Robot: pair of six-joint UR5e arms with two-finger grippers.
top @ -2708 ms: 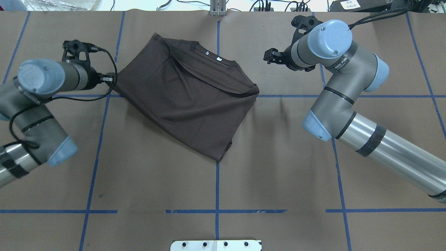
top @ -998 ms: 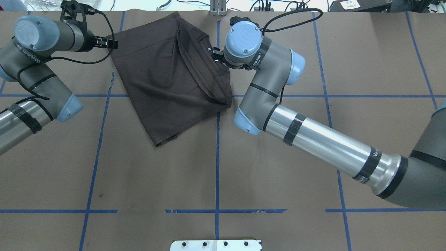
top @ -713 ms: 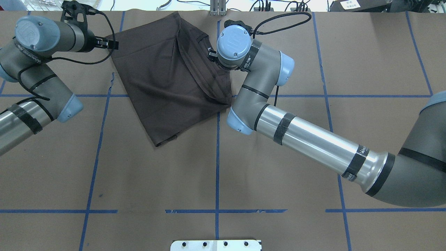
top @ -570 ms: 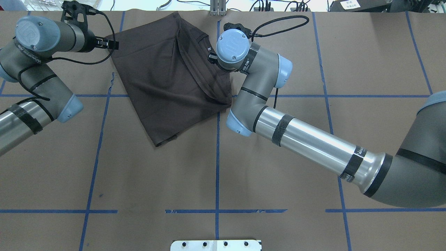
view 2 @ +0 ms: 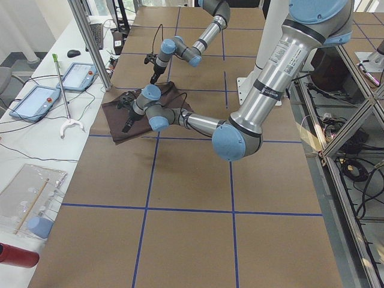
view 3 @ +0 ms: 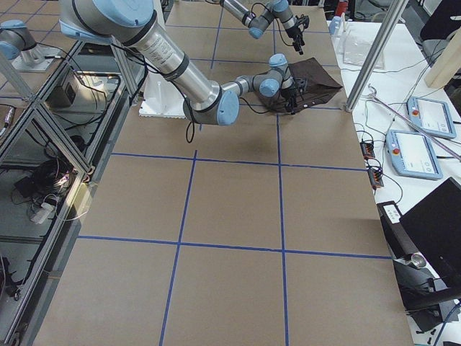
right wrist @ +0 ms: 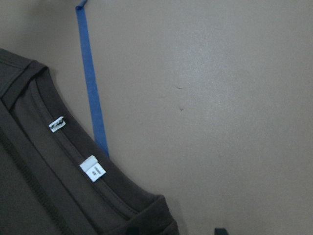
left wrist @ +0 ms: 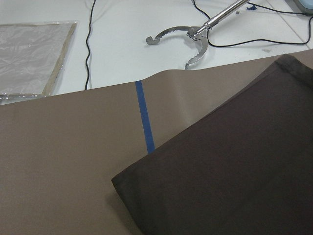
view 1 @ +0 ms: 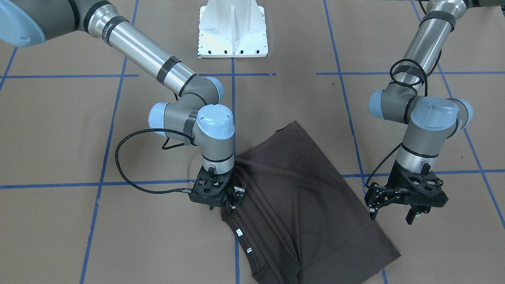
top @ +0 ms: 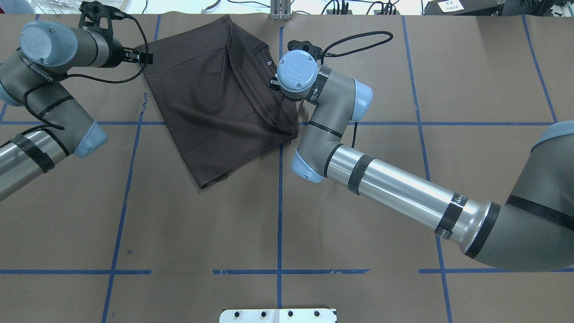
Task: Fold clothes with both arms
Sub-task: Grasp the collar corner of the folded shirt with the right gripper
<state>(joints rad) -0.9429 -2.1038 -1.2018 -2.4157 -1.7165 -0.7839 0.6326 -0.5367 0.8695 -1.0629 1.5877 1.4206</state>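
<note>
The dark brown T-shirt (top: 210, 98) lies folded flat at the table's far side, its neckline with two white labels (right wrist: 91, 168) on the right edge. My right gripper (view 1: 232, 201) is down at that neckline edge. One fingertip (right wrist: 220, 230) rests on bare paper just off the cloth, so the jaws look a little apart around the edge. My left gripper (view 1: 391, 217) hangs open above the paper beside the shirt's far left corner (left wrist: 117, 178), holding nothing. From overhead the right wrist hides its own fingers.
A white bolted pedestal (view 1: 232, 27) stands at the robot's side. Blue tape lines cross the brown paper. Past the far table edge lie a metal grabber tool (left wrist: 188, 36) and a plastic bag (left wrist: 29, 54). A metal post (top: 280, 9) stands at the far middle.
Since the oldest frame the shirt has turned and shifted far-left, and both arms moved with it. In the last second the right wrist crept nearer over the neckline. The shirt and left arm stayed still.
</note>
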